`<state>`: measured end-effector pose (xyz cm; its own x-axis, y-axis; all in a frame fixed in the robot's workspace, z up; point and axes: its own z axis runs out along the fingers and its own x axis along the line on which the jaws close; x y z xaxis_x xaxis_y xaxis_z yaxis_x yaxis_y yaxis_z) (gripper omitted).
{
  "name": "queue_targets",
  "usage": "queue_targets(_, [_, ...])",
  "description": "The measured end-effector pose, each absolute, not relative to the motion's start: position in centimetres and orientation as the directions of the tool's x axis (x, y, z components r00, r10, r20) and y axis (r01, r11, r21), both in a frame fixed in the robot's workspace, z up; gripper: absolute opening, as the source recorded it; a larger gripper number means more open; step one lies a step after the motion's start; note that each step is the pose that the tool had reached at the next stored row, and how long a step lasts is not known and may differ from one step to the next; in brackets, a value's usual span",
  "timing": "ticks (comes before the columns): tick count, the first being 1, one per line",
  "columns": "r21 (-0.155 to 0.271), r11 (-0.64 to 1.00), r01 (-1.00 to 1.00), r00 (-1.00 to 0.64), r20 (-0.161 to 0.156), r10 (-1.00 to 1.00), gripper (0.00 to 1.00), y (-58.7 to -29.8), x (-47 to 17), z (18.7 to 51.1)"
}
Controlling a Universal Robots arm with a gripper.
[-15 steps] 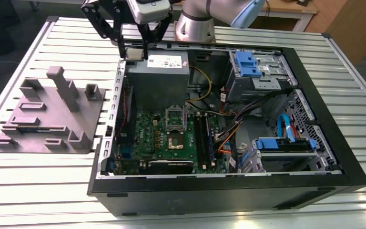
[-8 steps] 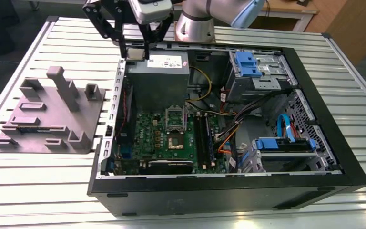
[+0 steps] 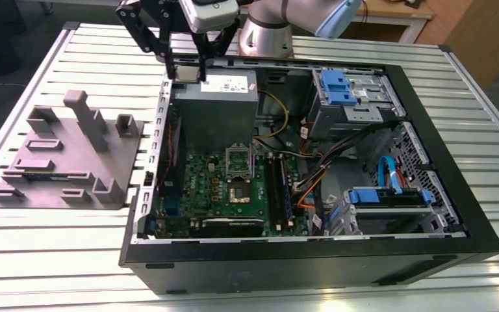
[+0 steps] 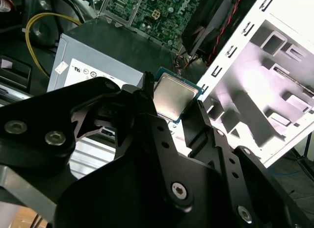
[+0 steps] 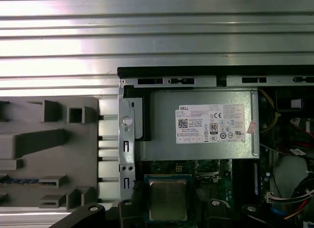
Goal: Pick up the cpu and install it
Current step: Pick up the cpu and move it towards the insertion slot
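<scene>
The cpu [image 4: 172, 95], a small flat square chip with a silvery top and a thin rim, hangs between my two black fingers [image 4: 147, 93]. My gripper [image 4: 172, 101] is shut on its edges. In the first wrist view the cpu [image 5: 168, 198] hangs over the motherboard's edge, just beside the grey power supply [image 5: 201, 125]. In the exterior view my gripper [image 3: 187, 70] is high over the back corner of the open computer case [image 3: 319, 260], on the exterior view's left. The dark socket [image 3: 237, 192] lies on the green motherboard [image 3: 206, 182], its metal frame [image 3: 236, 158] swung up.
A grey moulded parts holder [image 3: 59, 162] stands on the slatted metal table [image 3: 41, 260] at the exterior view's left of the case. Inside the case are blue drive brackets [image 3: 336, 88], cables [image 3: 271, 114], memory slots [image 3: 275, 188] and a second blue bracket [image 3: 388, 195].
</scene>
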<state>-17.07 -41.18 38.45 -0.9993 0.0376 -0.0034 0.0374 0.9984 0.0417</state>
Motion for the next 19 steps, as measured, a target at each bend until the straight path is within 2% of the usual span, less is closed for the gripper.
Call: queue_targets(19, [0.042, 0.998, 0.037, -0.999, -0.003, 0.038, 0.47, -41.17, -16.34, 38.45])
